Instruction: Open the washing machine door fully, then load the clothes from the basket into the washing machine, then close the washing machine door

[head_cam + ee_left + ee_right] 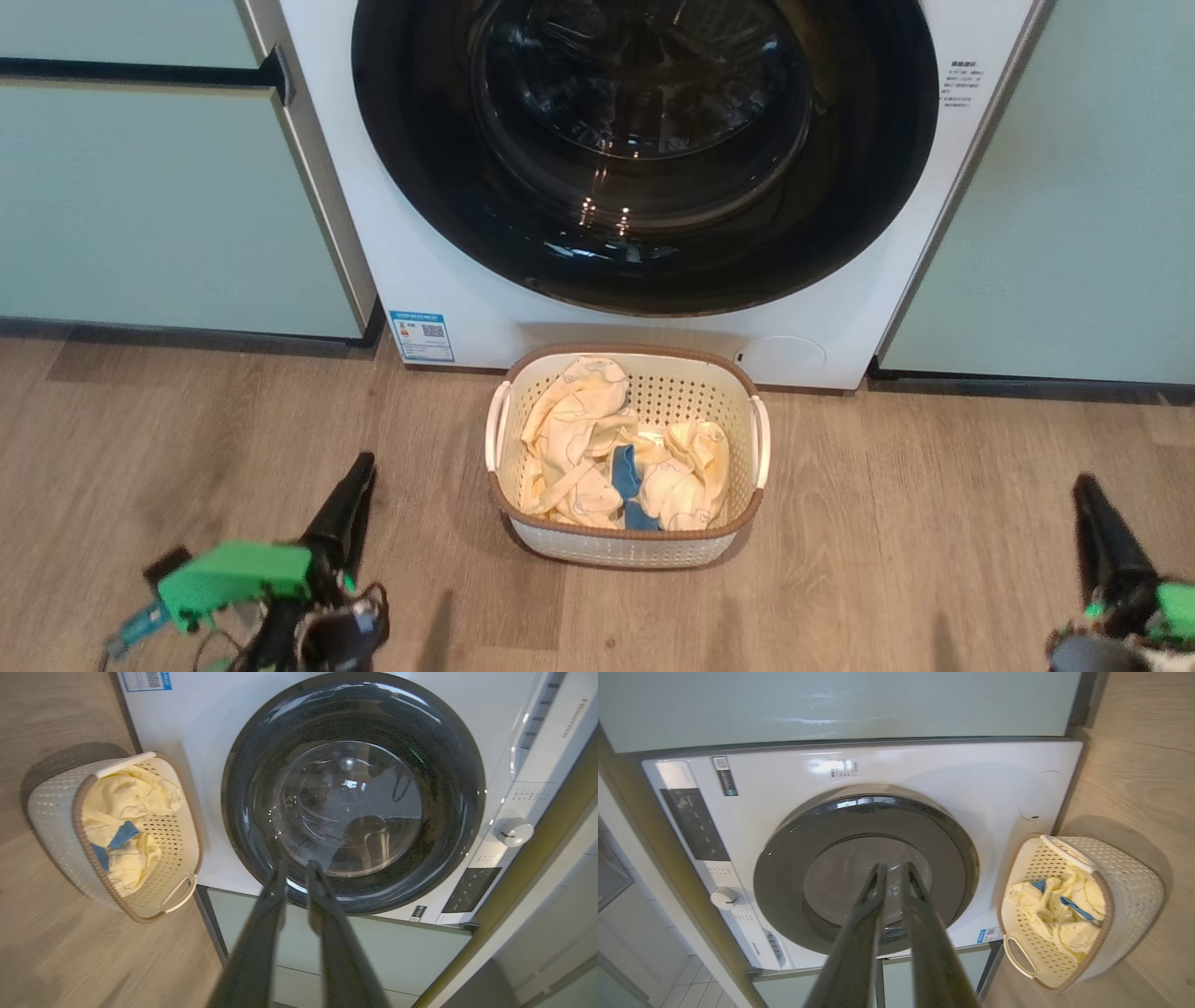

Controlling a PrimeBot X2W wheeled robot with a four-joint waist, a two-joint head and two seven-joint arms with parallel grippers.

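The washing machine [448, 280] stands straight ahead, its round glossy black door [644, 140] closed flat against the front. On the floor right before it sits the cream basket [616, 546], holding pale yellow clothes [579, 439] and a small blue piece [627, 476]. My left gripper [362, 462] hangs shut and empty at the lower left, short of the basket. At the lower right, my right gripper [1083, 483] is likewise shut and empty. The left wrist view shows the left gripper [296, 864] pointing at the door [355, 793]; the right wrist view shows the right gripper [894, 865] pointing at the door [866, 849].
Pale green cabinets [140, 187] flank the washer on the left and on the right [1074, 233]. Wooden floor [887, 523] spreads around the basket. A QR sticker [422, 336] and round cap [782, 355] sit low on the washer; its knob [514, 832] is on the control panel.
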